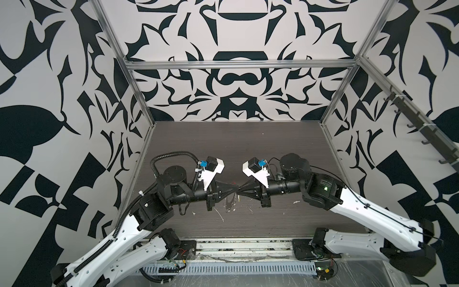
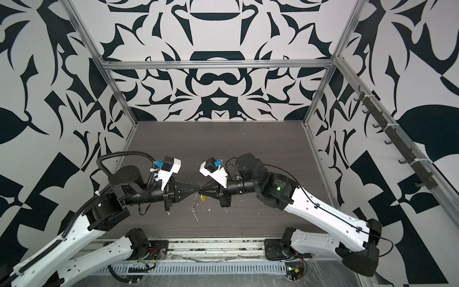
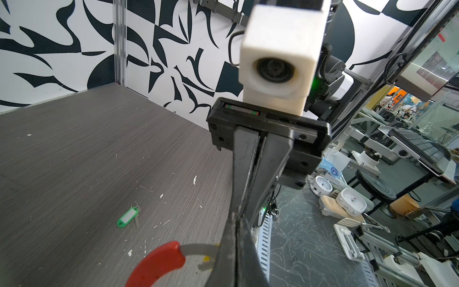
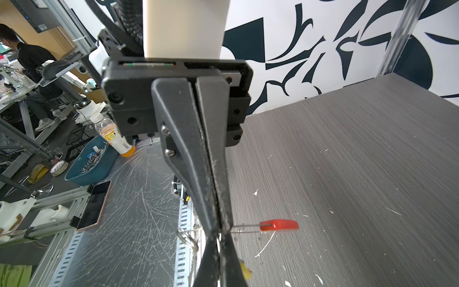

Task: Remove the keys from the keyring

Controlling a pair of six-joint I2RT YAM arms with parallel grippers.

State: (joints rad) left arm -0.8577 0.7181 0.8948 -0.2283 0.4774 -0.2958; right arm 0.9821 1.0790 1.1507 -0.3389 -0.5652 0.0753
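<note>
That keyring point(image 3: 196, 249) looks thin, springy and slippery, so we'd pinch right beside the red strip point(image 3: 156, 266). Our left gripper point(image 3: 236, 238) is clamped there; the right gripper point(image 4: 219, 248) is shut there too.

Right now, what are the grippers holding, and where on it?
The left gripper and right gripper, tip to tip, look to pinch the keyring on its bare grey band, beside the red strip.

Both arms reach in from the lower corners in both top views, elbows bent outward, wrists lying roughly level. The left gripper point(image 1: 235, 190) and the right gripper point(image 1: 240, 191) point straight at each other just below mid-frame, tip to tip, each with its jaws pressed together.
</note>
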